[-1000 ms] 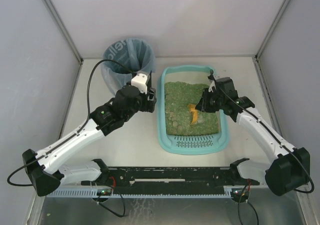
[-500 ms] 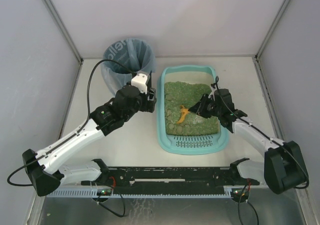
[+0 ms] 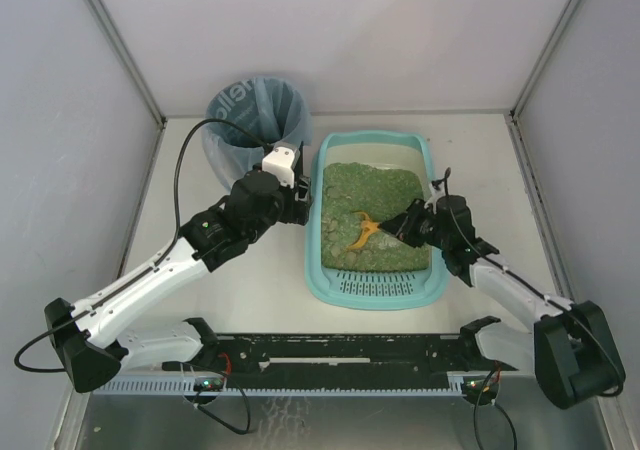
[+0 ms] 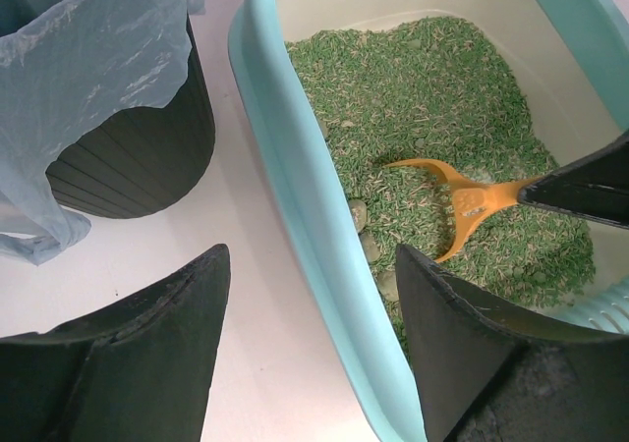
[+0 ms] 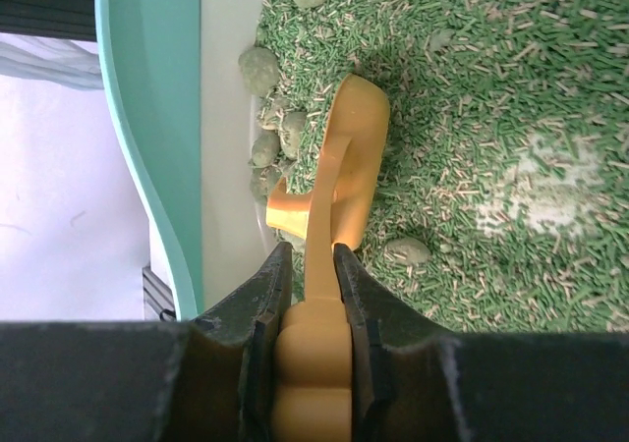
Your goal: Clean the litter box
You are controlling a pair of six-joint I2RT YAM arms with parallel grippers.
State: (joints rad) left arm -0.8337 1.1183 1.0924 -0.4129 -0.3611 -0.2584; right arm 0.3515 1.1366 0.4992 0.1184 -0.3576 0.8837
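Observation:
The litter box (image 3: 314, 270) is a light-teal tray of green litter, with its grille (image 3: 375, 288) at the near end. My right gripper (image 3: 405, 224) is shut on the handle of the orange scoop (image 3: 361, 229), whose head lies in the litter by the left wall. From the right wrist, the scoop (image 5: 346, 142) runs forward out of the gripper (image 5: 310, 252) toward grey-green clumps (image 5: 261, 69) along the wall. My left gripper (image 3: 305, 206) is open and hovers just outside the box's left rim (image 4: 285, 167). The scoop (image 4: 464, 201) also shows in that view.
A round black bin (image 3: 256, 120) lined with a blue bag stands at the back left, close to the box's far-left corner; the bin (image 4: 128, 138) sits just left of the left gripper (image 4: 313, 255). Grey walls close in the table on three sides.
My right gripper has swept the scoop left across the litter toward the left wall. The box has slid a little to the left. The left arm has stayed put.

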